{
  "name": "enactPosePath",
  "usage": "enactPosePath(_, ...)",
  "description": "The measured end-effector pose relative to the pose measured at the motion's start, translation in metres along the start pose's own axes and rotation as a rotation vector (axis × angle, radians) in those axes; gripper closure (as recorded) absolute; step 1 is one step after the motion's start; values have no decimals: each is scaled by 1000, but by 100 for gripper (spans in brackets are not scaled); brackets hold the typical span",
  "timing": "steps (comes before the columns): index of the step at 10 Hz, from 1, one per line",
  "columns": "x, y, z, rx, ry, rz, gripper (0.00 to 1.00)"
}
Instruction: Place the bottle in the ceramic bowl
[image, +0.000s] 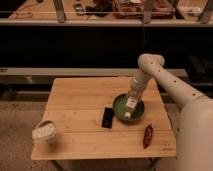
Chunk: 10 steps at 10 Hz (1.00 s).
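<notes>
Near the table's (75, 100) right edge, the gripper (131, 101) has the bottle (130, 108) down inside the green bowl (120, 105), fingers opening to release it.

Gripper (131, 102) over the bowl — smooth, whitish, rounded arm segments.

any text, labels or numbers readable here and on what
None can be read.
Bottle, in the green bowl under the gripper: faint label, too blurred to read.
Phone, cup, pepper-shaped object: no text visible.
</notes>
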Motion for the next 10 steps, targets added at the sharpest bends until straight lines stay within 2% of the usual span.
enactPosePath(2,-28,-8,17,21,-30,-80,44)
enactPosePath(5,-33,-13,26,27,-36,-97,23)
enactPosePath(10,-33,-14,26,29,-35,-98,22)
